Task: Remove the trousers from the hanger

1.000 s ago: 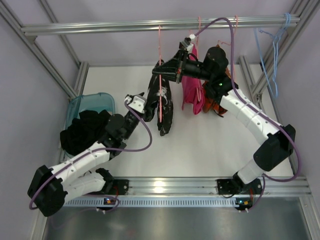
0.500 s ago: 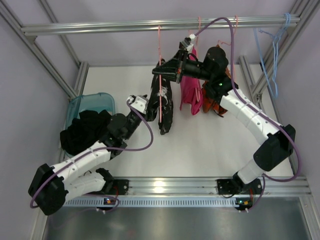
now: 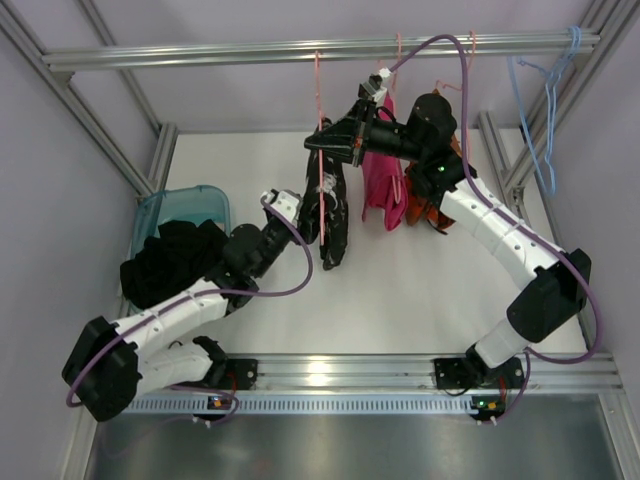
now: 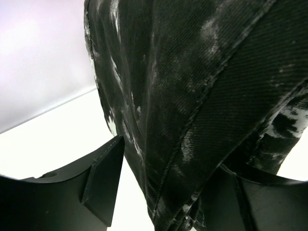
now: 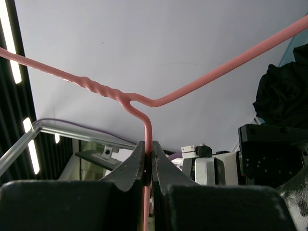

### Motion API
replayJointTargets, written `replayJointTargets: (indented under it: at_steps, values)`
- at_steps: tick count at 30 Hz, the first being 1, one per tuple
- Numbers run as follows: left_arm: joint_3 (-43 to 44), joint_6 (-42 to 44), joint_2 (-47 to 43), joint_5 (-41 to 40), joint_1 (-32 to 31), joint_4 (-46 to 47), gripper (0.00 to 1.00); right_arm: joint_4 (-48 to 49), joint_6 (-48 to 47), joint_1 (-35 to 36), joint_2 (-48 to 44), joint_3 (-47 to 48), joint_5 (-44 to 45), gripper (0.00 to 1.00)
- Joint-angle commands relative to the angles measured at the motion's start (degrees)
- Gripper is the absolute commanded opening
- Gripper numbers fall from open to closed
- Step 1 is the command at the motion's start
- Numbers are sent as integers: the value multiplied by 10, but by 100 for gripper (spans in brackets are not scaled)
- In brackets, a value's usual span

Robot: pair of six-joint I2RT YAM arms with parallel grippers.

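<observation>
The trousers (image 3: 331, 215) hang at upper centre from the hanger (image 3: 319, 95). The right arm bends leftward and its gripper (image 3: 322, 145) pinches the hanger wire. The left arm stretches up-right, and its gripper (image 3: 303, 212) has its jaws spread astride the fabric. A white table (image 3: 420, 290) lies below and an aluminium rail (image 3: 200, 52) crosses above.

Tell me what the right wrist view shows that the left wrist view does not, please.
Only the right wrist view shows the hanger, its pink wire pinched in the shut right gripper below the twisted neck. Only the left wrist view shows the trousers close up, hanging between the open fingers of the left gripper, above the white table. Both show their own black fingers at the bottom edge; nothing else clearly appears in both.
</observation>
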Motion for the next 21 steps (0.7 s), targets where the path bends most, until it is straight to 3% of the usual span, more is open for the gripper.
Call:
replayJointTargets:
  at_steps: [1,7,15,19,21]
  values:
    - [5,-1,-24,8,1,19,66,88,-11,3,-46,37,0,0]
    - [-14,10,-73,49,2,-18,71,87,-13,3,-42,42,0,0]
    - [4,0,-42,34,1,-25,72,84,-15,3,-41,51,1,0]
    - [22,-10,-10,-4,1,-25,70,82,-16,3,-42,50,0,0]
    - [28,-14,1,-36,3,-16,61,81,-16,3,-43,46,-1,0]
